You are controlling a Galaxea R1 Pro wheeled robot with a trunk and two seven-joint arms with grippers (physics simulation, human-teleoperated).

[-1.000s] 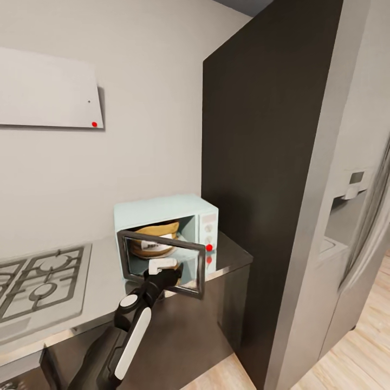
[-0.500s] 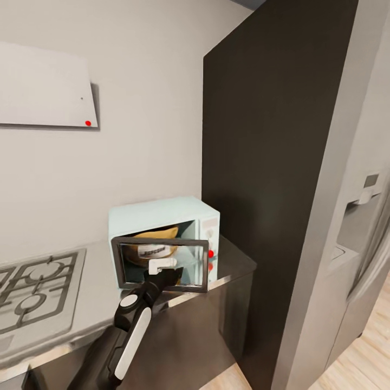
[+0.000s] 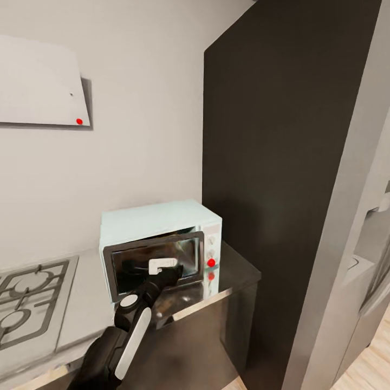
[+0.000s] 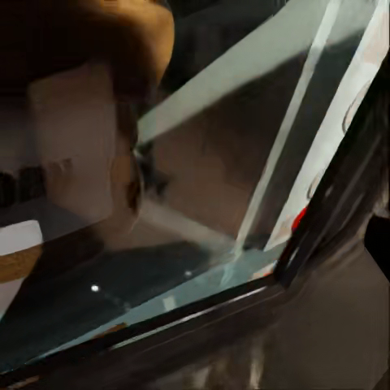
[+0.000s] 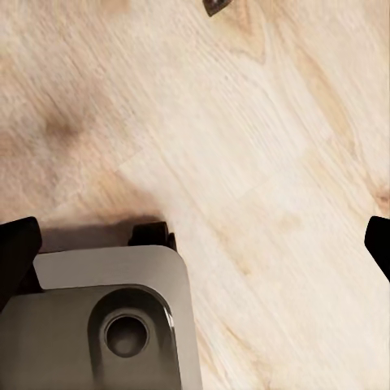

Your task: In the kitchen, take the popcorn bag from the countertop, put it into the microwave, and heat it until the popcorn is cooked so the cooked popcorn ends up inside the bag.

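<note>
Left gripper (image 3: pixel 169 271) stood pressed against the outer face of the microwave's door (image 3: pixel 154 261), black fingers bunched at the glass; whether spread or closed could not be told from either view. Behind and above that gripper sat the microwave (image 3: pixel 157 219), pale blue-white, on the grey countertop (image 3: pixel 235 271), with its black-framed door nearly shut, only a narrow gap left on the knob side. Just to the right of the gripper ran the control panel with its round knobs (image 3: pixel 209 253) and a red dot (image 3: pixel 211 262). Seen through the dark glass directly ahead of the left gripper in the wrist view: a tan, rounded mass, taken for the popcorn bag (image 4: pixel 122 49), inside the cavity, blurred and dim, its label not readable; popcorn itself not made out. Off to the left of the gripper lay the gas hob (image 3: pixel 30 292) with black grates, set in the same worktop. To the right rose a tall dark cabinet panel (image 3: pixel 271 162), reaching well above the microwave. Right gripper (image 5: pixel 195 244) hung over pale wooden floor (image 5: pixel 268 122), black fingertips (image 5: pixel 16 248) spread wide at the two edges of the wrist view, nothing between them, with a grey part of the robot's base (image 5: pixel 106 317) below.
</note>
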